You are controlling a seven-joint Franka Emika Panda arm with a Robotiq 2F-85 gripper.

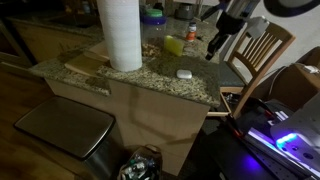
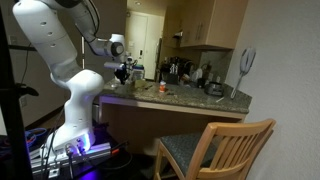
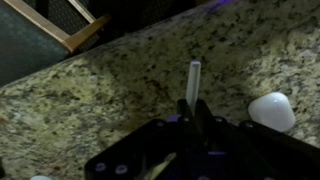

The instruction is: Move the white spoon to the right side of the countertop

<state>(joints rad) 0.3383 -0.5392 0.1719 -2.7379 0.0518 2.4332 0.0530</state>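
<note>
Pincer (image 3: 193, 103), black and two-fingered, all but closed in the wrist view: fingers close together with barely a gap, something most likely between them. Poised over the stone near its edge in an exterior view (image 1: 213, 49). Thin pale strip (image 3: 194, 75) just ahead of the fingertips; impossible to tell what, but likely pinched.

Tiny white earbud case with rounded corners, lying flat on the speckled beige-brown granite surface (image 1: 150, 78). Out on bare stone, toward the edge nearest the light wooden slat-back chair (image 1: 262, 50). Same case (image 3: 272, 110) in the wrist view just beside the pincer, off to one side, not under it.

Probably very light, stiff, smooth and low against hard stone, so likely to skid or flip under a clumsy pinch. Not fragile by the look, yet easy to flick off the edge. Best taken across the narrower side, jaws opened first, set astride it, closed gently. Better not to squeeze the rounded corners, prone to squirt out.

Further out: yellow-green rectangular sponge (image 1: 173, 45) behind the case and apart from it. Tall white paper-towel roll (image 1: 120, 35) upright, well apart. Flat wooden cutting board (image 1: 85, 62) at the foot of the roll.
</note>
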